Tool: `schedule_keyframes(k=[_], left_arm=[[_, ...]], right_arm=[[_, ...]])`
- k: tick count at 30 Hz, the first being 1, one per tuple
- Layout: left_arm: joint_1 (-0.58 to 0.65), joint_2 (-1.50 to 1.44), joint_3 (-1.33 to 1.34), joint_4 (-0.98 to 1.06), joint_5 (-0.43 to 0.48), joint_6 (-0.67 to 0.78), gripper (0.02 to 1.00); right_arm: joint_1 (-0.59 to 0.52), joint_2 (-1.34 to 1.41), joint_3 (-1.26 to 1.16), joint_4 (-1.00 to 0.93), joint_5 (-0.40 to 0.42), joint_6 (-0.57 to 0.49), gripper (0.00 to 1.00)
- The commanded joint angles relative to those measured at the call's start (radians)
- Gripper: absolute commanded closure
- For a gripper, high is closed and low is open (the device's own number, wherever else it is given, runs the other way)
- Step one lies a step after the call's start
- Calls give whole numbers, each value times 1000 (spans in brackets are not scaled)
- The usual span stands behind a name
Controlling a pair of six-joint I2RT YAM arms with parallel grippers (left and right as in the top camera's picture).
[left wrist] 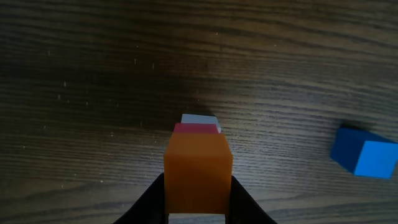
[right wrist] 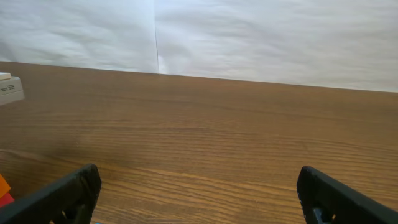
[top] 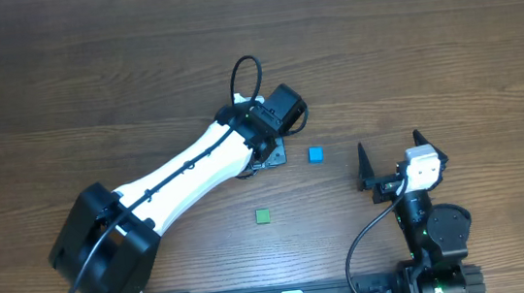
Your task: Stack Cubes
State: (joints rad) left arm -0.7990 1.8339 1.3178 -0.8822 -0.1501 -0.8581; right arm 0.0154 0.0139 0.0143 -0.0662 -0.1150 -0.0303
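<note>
Orange cube (left wrist: 198,167) clamped in left gripper (left wrist: 198,190)

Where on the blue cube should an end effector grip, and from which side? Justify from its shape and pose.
Grip two opposite side faces of the blue cube, coming straight down from above. It lies flat on the table, apart from other things, so its parallel faces suit a pinch. The right end effector is open and holds nothing.

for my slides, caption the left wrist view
Left gripper holding an orange cube over a red cube, blue cube aside
</note>
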Motion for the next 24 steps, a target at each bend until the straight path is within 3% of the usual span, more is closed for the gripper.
schedule_keyframes(k=[1,8,12,18,24], left_arm=[[4,34,-11,-2,2,-18,748],[5,45,-11,-1,3,-18,700],[5,47,-11,0,3,-18,599],[5,47,-11,3,3,-18,343],[5,36,-11,28,-9,-18,281]], right_arm=[[5,-8,-9,2,-11,-1,9],[5,-8,-9,2,-11,-1,7],[5,-8,-9,2,-11,-1,7],[5,-8,-9,2,-11,-1,9],[5,-8,-9,2,-11,-1,7]])
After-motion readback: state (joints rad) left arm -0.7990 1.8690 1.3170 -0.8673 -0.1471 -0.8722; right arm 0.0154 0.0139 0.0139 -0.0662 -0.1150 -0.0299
